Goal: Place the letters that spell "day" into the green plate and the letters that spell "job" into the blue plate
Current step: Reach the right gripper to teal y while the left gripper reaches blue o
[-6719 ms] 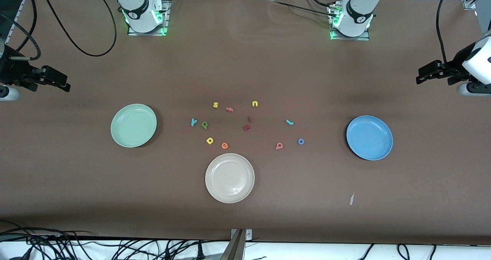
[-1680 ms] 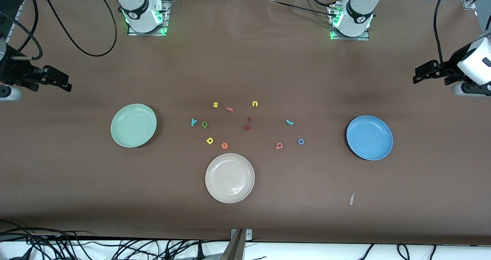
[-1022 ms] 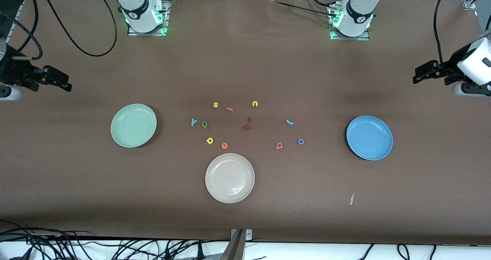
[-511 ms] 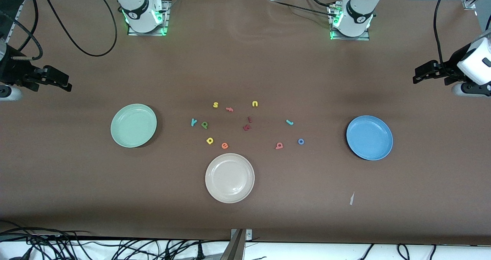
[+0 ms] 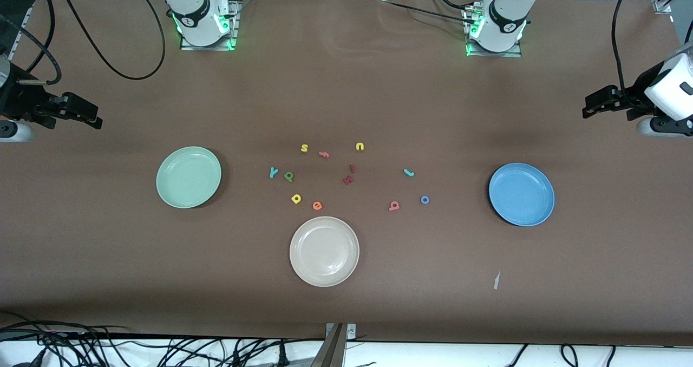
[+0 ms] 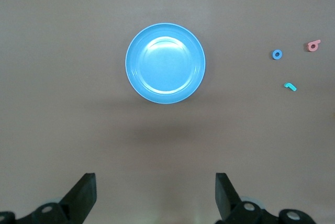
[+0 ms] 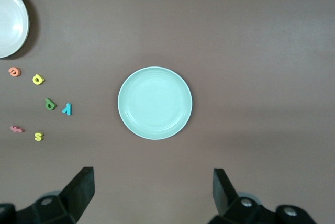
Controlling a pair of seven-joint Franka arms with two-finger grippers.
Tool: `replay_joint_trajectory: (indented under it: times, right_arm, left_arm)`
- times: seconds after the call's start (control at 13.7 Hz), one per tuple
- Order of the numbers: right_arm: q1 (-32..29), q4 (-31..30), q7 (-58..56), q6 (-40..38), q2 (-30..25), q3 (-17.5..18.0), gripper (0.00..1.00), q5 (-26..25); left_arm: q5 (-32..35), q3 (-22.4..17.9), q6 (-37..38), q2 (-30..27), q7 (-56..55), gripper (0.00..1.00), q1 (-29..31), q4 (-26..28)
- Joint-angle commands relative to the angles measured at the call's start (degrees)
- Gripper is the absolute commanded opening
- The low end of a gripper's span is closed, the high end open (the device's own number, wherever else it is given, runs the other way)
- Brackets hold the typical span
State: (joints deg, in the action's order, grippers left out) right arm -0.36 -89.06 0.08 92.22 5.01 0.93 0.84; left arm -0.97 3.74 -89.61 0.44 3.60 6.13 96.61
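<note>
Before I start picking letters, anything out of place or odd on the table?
Only a small pale scrap on the table, nearer the front camera than the blue plate; it looks like stray debris. All three plates look empty; letters lie loose, none stacked.

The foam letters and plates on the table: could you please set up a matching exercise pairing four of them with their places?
Things:
1. teal y
2. blue o
3. orange e
4. yellow u

Places:
A. just above the beige-white plate in the front view
B. nearest letter to the blue plate
C. nearest letter to the green plate
D. among the letters farthest from the front camera

Pairs: 1-C, 2-B, 3-A, 4-D
</note>
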Motion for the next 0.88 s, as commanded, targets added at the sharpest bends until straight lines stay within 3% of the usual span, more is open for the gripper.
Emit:
replay_joint_trajectory:
  times: [0.0,0.15,0.44,0.8]
  right_arm:
    - [2.8,-0.8,0.4,0.6,1.5,0.4,1.00,0.0]
    - [4.1,-0.4,1.2,1.0,3.4,0.4,1.00,0.0]
    - [9.6,-0.8,3.8,5.9,10.3,0.4,1.00,0.0]
    - [20.1,-0.9,28.6,14.1,19.4,0.3,1.00,-0.9]
  left_arm:
    - [-1.3,0.0,0.7,-0.2,1.1,1.00,0.1,-0.2]
    - [-1.3,0.0,0.4,0.3,1.1,1.00,-0.2,-0.2]
    - [-1.0,1.1,0.2,10.3,0.4,1.00,-3.7,-3.6]
    - [-3.8,1.3,-3.4,19.6,-8.9,1.00,-11.2,-5.8]
